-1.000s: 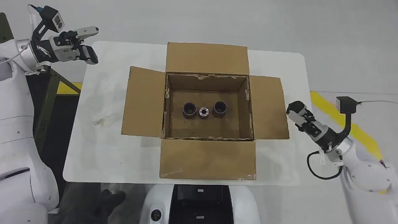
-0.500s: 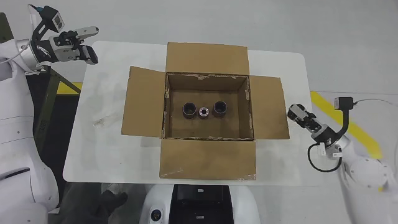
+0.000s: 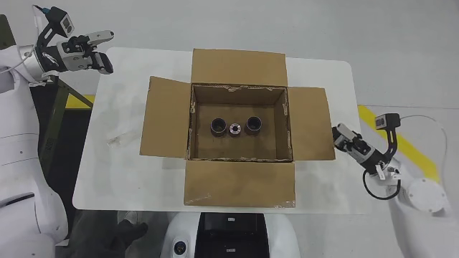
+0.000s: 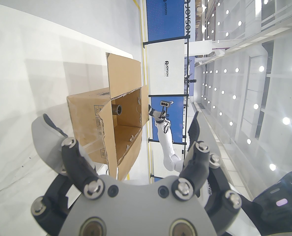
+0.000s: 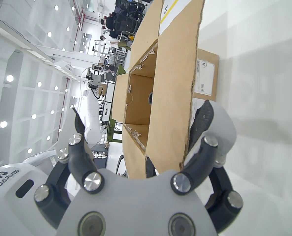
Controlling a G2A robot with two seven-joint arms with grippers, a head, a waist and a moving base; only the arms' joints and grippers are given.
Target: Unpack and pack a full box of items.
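An open cardboard box (image 3: 239,67) stands mid-table with all flaps folded out. On its floor lie two dark rings (image 3: 218,125) (image 3: 253,123) with a small metal part (image 3: 235,127) between them. One dark ring (image 4: 116,109) also shows in the left wrist view. My left gripper (image 3: 106,50) (image 4: 121,126) is open and holds nothing, above the table's far left corner, well away from the box (image 4: 87,114). My right gripper (image 3: 337,133) (image 5: 141,121) is open at the outer edge of the right flap (image 5: 175,79). The flap's corner reaches between its fingers without being clamped.
The white table (image 3: 122,179) has bare room to the left of the box and a narrow strip on its right. A small clear plastic scrap (image 3: 120,140) lies left of the box. Floor with a yellow line (image 3: 401,143) lies beyond the table's right edge.
My right arm has turned its hand and lowered it a little and its gripper has shifted slightly toward the front of the table along the right flap's edge. The left arm and the box contents have not moved.
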